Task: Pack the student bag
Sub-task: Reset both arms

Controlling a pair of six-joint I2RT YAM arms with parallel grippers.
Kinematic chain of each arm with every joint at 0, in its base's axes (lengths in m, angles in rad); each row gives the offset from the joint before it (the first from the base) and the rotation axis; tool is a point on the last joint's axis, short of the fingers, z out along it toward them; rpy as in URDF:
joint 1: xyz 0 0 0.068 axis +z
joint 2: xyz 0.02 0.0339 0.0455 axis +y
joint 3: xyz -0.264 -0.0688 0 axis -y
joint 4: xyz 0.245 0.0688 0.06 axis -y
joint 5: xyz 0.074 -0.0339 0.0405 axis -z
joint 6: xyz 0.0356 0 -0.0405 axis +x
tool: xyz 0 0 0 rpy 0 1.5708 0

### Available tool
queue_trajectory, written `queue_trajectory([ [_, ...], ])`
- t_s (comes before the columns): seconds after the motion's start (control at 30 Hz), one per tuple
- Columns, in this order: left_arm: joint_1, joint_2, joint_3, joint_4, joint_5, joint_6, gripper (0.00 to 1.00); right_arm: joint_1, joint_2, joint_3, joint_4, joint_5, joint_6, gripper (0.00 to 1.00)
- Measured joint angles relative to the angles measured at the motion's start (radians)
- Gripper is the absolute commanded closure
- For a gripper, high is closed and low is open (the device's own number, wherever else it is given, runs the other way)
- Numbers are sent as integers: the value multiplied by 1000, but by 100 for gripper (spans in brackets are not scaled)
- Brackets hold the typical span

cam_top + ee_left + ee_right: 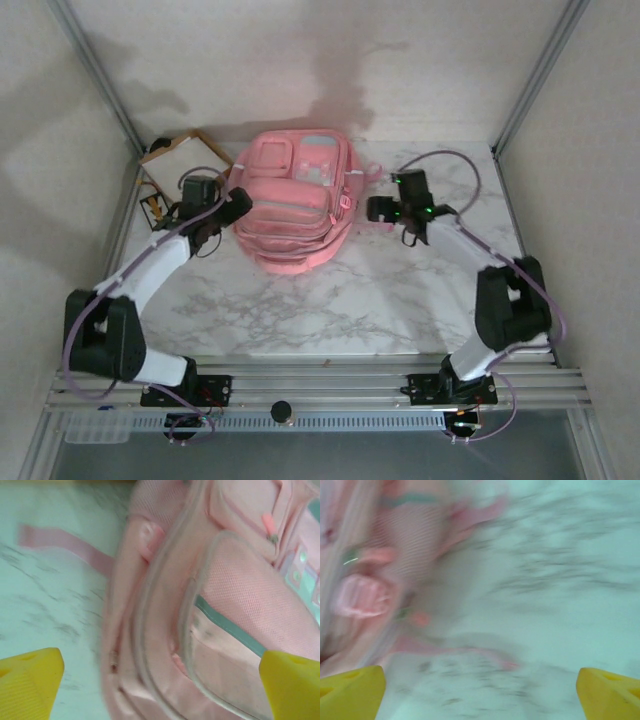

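The student bag (295,205), pink with a pale panel near its top, lies flat on the marble table (330,300), back centre. My left gripper (240,206) is at the bag's left side. In the left wrist view its yellow fingertips (30,682) stand far apart, open over the bag's zip seams (200,630), and the left gripper (160,690) holds nothing. My right gripper (376,210) sits just right of the bag. The right wrist view is blurred. The right gripper (480,695) is open over bare marble, with the bag (370,580) to its left and a thin pink strap (470,652) on the table.
A shallow brown cardboard box (183,156) stands at the back left, close behind the left arm. Metal frame posts (100,80) and white walls close in the table on the sides and back. Open marble lies in front of the bag.
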State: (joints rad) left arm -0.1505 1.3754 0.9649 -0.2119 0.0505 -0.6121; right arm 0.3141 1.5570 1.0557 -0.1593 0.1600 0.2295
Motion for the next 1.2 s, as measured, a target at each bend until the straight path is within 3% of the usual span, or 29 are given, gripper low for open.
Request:
queue_trajectory([
  [0.1,8,-103,-81,53,-245,52,1,-85,-103,-166,168,178,14,1],
  [0.2,22,-160,-275,249,-501,156,0,-157,-129,-367,407,277,-5,1],
  [0.33,26,-144,-601,588,-639,295,1,-198,-86,-621,723,266,-84,1],
  [0.43,26,-123,-764,802,-638,380,1,-206,-58,-708,893,177,-154,1],
  [0.57,24,-88,-816,1142,-550,454,1,-261,-52,-824,1212,12,-194,1],
  [0.77,21,82,-803,1436,-458,520,1,-304,-13,-843,1358,-80,-193,1],
  [0.87,24,165,-794,1489,-422,534,1,-304,-13,-843,1393,-98,-193,1],
  [1.2,50,172,-776,1518,-359,534,1,-304,-13,-843,1407,-112,-193,1],
])
